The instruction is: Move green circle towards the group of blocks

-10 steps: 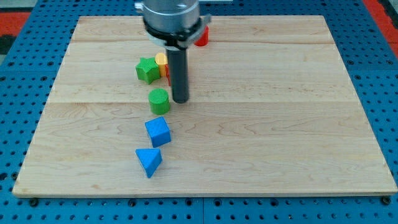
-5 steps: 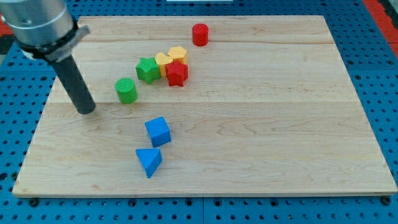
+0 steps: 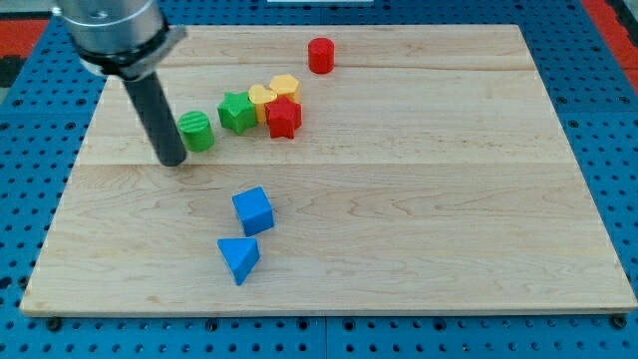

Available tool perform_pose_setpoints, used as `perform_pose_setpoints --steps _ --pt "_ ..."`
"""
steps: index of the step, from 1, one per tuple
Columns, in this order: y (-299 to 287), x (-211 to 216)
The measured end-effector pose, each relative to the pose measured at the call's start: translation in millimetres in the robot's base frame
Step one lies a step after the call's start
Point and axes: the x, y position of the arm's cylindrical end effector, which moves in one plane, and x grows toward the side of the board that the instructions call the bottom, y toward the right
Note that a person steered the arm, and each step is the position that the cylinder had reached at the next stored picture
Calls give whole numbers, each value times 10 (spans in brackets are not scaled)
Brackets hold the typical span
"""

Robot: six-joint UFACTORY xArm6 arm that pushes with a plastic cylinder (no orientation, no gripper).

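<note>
My tip (image 3: 172, 160) sits at eight o'clock of the one green circle (image 3: 196, 131), just beside it. I have no jaws. At its three o'clock: one green block (image 3: 237, 111), two yellow blocks (image 3: 273, 92), one red star (image 3: 283, 118).

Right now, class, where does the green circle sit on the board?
The green circle sits in the view's upper left, just left of the green star block at the group's edge, with my tip close at its lower left.
</note>
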Motion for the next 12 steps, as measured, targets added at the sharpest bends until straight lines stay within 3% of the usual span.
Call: perform_pose_setpoints --steps 2,3,5,6,8,10,11,12 --pt "83 -310" --pt "-189 -654" --pt "-509 -478" --pt "-965 -467" --pt "-632 -928" --pt "75 -930" --pt "-346 -1045" --pt "-128 -1312"
